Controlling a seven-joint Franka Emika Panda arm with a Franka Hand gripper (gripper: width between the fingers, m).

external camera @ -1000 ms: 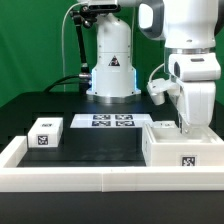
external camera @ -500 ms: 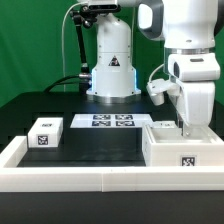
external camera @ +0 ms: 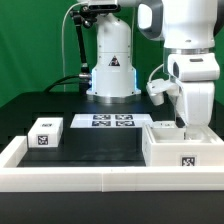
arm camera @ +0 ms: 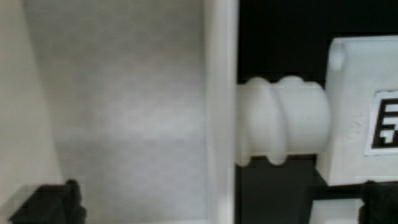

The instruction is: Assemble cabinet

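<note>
Up front in the exterior view ran the low white rail (external camera: 90,182) that edges the table. Just behind it, toward the exterior view's right, sat the cabinet (external camera: 170,150). It was a broad white box with a tag on its near face, resting flat on the black table with its long side running across the view.

The gripper (external camera: 190,126) hung straight down over the cabinet's far right part, and its tips were hidden behind the upper edge of the box. So the task's thing lay directly beneath and around the end effector, not off to one side. Any coming move would probably be a short vertical or closing one, not a reach.

The wrist view filled in that hidden part. The cabinet's pale wall (arm camera: 125,110) took up most of the picture, with a dark fingertip (arm camera: 54,203) low on either side. The gripper (arm camera: 205,205) looked spread wide, and a black gap showed past the wall's edge, so I judged that it clamped nothing. Beyond that edge a ridged white peg (arm camera: 276,118) joined a tagged white piece (arm camera: 365,105). Whether these belonged to the cabinet could not be told.

Farther back and well apart, on the exterior view's left, stood a small tagged block (external camera: 45,132). Beyond it lay the marker board (external camera: 112,121), and last the arm's base (external camera: 112,65).
</note>
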